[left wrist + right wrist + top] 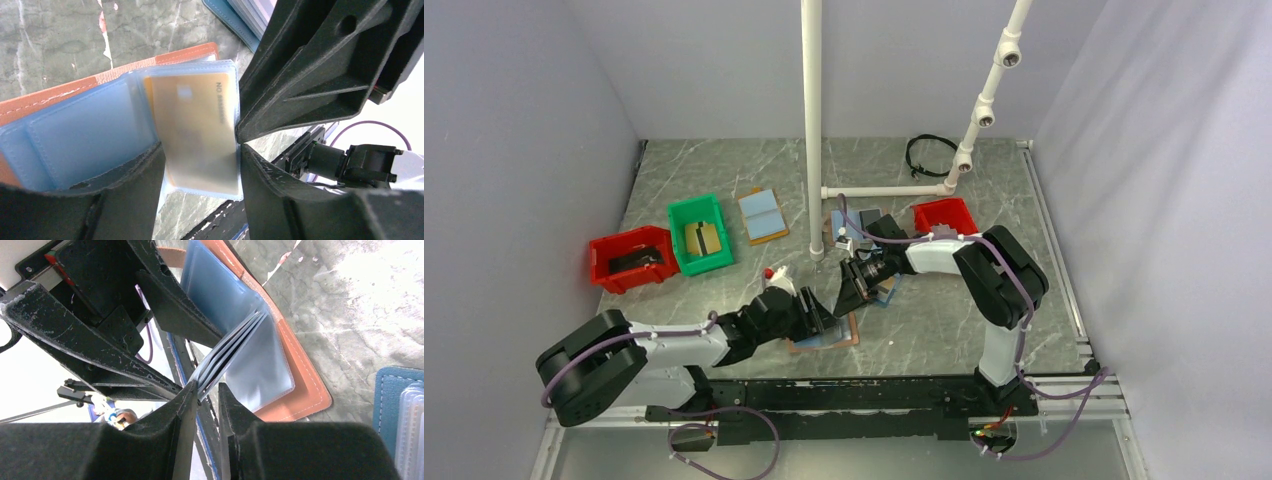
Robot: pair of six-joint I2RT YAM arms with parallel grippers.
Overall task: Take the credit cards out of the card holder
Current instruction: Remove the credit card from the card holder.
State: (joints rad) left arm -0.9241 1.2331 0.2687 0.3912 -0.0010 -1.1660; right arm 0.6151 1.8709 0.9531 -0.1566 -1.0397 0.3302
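Card holder (832, 338), tan-rimmed, lies open on bench (924, 330) at near centre. Left end effector (200, 145) straddles the sleeve holding a gold card (195, 125); whether it grips cannot be told. Right end effector (205, 390) is slightly open at the holder's fanned sleeve edges.

Well to the left of the left gripper (824, 322), a red bin (632, 258) is seen with a dark item inside. A green bin (700, 234) is set beside it on the gripper's side, with flat gold and dark pieces in it. Beyond the green bin, a tan-rimmed holder (762, 215) is laid open, both halves blue.

A gold card (197, 130), blurred, is framed between that gripper's jaws.

A white upright pipe (812, 130) is fixed just beyond both grippers.

A navy-rimmed holder (395, 405) is noted just beside the right gripper (849, 295). Farther beyond, a second red bin (945, 215) and a black cable loop (929, 153) are placed on the marbled table (724, 170).
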